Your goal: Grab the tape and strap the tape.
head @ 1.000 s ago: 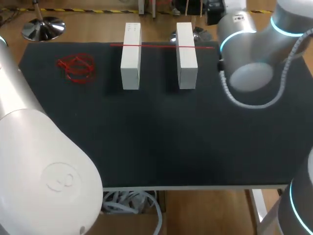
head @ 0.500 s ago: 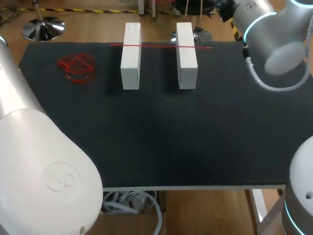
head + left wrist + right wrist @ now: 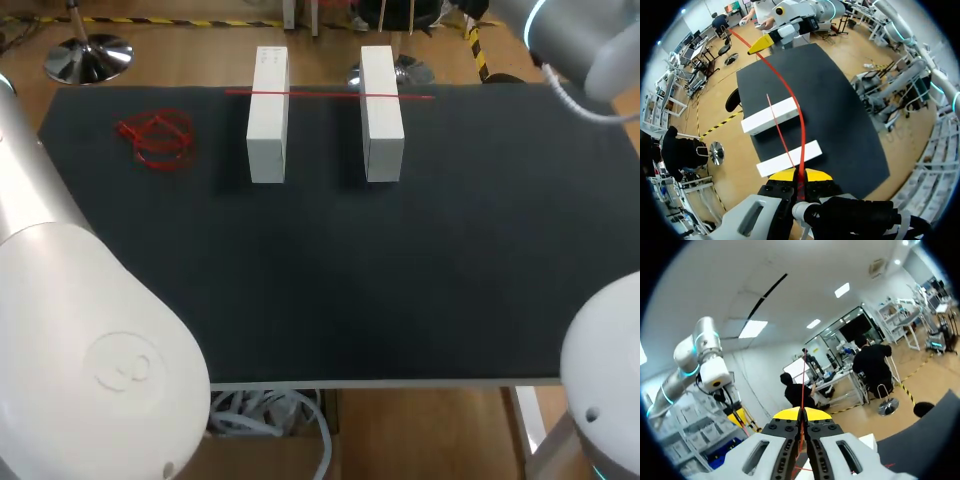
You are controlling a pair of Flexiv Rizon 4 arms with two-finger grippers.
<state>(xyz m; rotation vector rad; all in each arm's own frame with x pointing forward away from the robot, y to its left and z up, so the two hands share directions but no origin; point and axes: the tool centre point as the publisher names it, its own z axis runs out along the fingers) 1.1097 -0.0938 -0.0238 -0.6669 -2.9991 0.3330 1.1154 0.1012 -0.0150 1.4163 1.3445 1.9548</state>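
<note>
Red tape [image 3: 799,120] strung between two claws

Left gripper [image 3: 801,175] and right gripper [image 3: 802,413] each pinch an end, above two white blocks [image 3: 267,130] bridged by a second red strip [image 3: 325,94]; a red tangle [image 3: 155,138] lies apart on the black mat [image 3: 400,280].

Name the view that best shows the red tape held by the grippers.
Left wrist view: the tape arcs from the left gripper over the white blocks to the right gripper. The right wrist view shows only a thin stretch beyond its gripper; the head view shows only a separate strip across the blocks.
</note>
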